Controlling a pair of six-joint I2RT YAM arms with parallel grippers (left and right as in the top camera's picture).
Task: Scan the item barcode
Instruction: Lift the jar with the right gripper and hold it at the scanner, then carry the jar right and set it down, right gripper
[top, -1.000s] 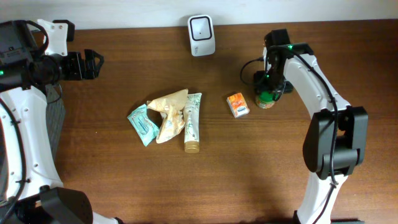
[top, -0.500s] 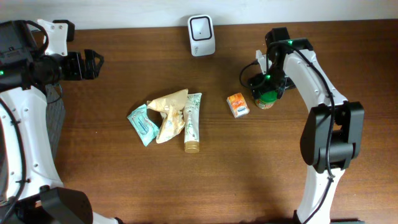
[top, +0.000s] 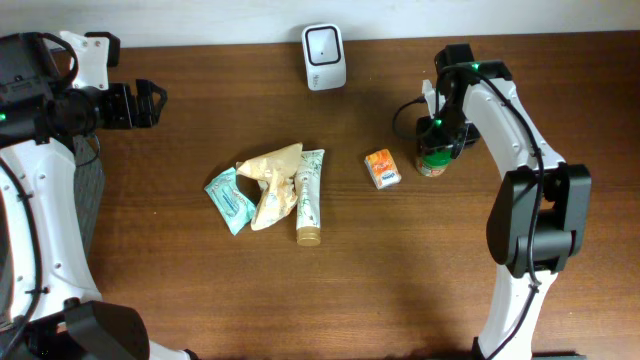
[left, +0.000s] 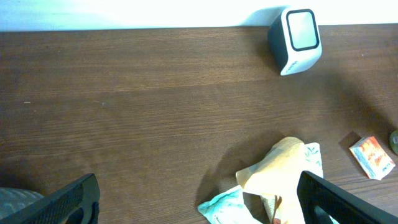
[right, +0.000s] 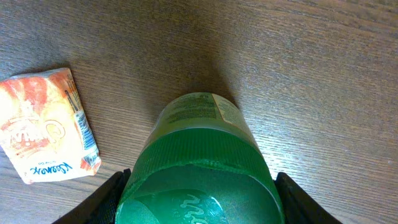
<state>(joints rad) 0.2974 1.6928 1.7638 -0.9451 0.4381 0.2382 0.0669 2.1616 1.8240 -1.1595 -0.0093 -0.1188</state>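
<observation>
Jar (right: 198, 143), green-capped, likely rigid and light, stands on the surface (right: 311, 50) near the orange packet (right: 46, 124), my right claw (right: 199, 196) straddling its ribbed cap, the sensible hold, contact unclear, left claw (top: 150, 103) wide open, empty.

My claw (right: 200, 200) is straddling a green-lidded jar (right: 198, 121) at the bottom centre of the frame, its dark fingers (right: 99, 200) lying against both sides of the lid. The jar is standing upright on the wooden tabletop (right: 311, 68). An orange packet (right: 46, 124) is lying flat at the left edge, apart from the jar.
</observation>
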